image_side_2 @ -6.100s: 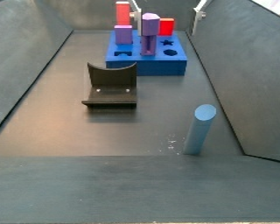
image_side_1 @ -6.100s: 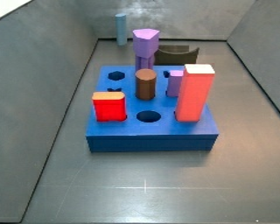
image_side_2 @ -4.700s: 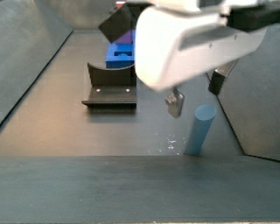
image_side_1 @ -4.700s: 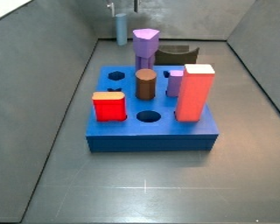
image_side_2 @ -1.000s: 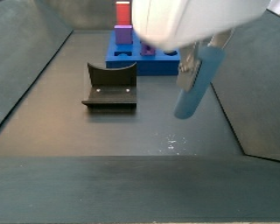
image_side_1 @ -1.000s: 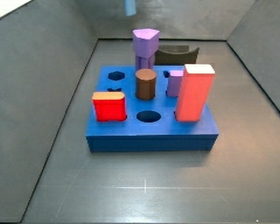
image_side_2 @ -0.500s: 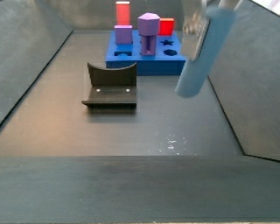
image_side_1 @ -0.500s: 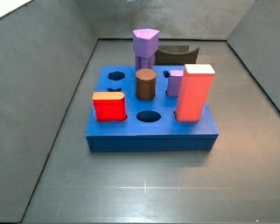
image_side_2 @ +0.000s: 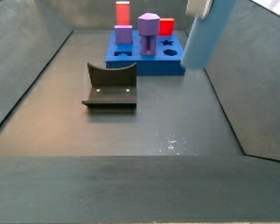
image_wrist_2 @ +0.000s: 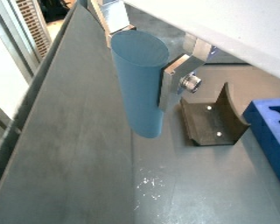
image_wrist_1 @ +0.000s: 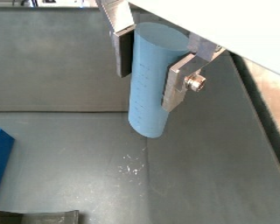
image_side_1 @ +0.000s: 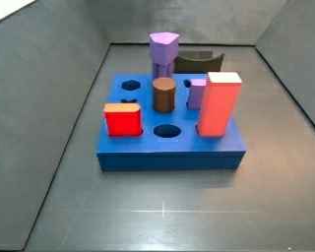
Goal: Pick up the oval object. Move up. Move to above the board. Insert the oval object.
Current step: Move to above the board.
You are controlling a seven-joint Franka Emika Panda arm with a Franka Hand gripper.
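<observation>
My gripper (image_wrist_1: 150, 66) is shut on the oval object (image_wrist_1: 152, 83), a tall pale grey-blue peg that hangs upright well above the floor in both wrist views. One silver finger (image_wrist_1: 181, 79) presses each flat side; the peg (image_wrist_2: 143, 87) sticks out below them. In a side view the peg (image_side_2: 205, 39) hangs at the upper right, near the board (image_side_2: 146, 59), its top cut off by the frame edge. The bright-blue board (image_side_1: 171, 138) carries upright pegs and has open holes in its top. In the other side view neither the gripper nor the peg shows.
On the board stand a tall red-pink block (image_side_1: 219, 103), a short red block (image_side_1: 122, 120), a brown cylinder (image_side_1: 163, 95) and purple pegs (image_side_1: 163, 51). A dark grey arched piece (image_side_2: 112, 86) lies on the floor before the board. Sloping grey walls enclose the floor.
The gripper has carried the oval object upward and farther toward the board over the last second; earlier it stood on the floor and was grasped there.
</observation>
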